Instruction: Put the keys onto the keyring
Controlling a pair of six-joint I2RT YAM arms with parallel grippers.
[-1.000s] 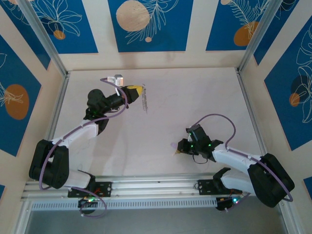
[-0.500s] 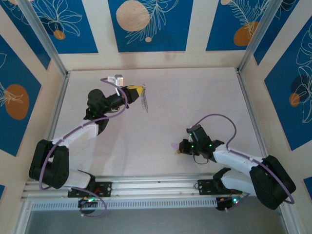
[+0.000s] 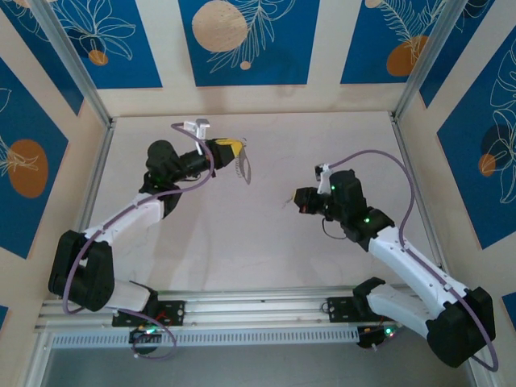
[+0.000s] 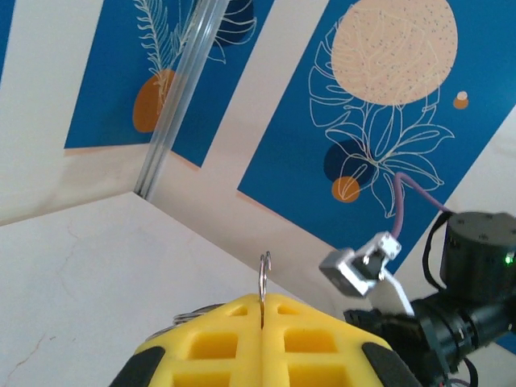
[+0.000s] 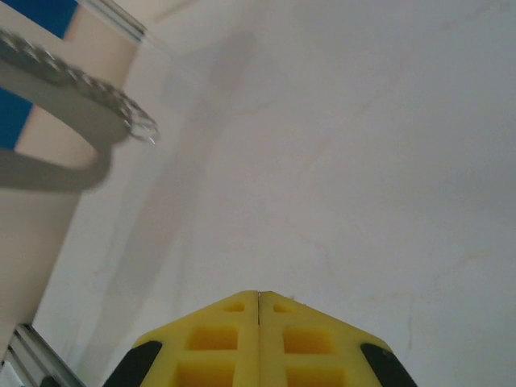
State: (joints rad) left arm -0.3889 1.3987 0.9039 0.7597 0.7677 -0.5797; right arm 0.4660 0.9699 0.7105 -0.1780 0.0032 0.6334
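L gripper (image 4: 262,302) is clamped shut on the keyring (image 3: 243,167), holding it up off the desk (image 3: 339,145). R gripper (image 3: 300,201) is closed too, raised near the ring but apart from it. A tiny pale sliver at its tip in top view is prob the key (image 3: 288,201), too small to be sure. Both pickups look done. Threading the key onto the ring isn't done yet, so approx halfway
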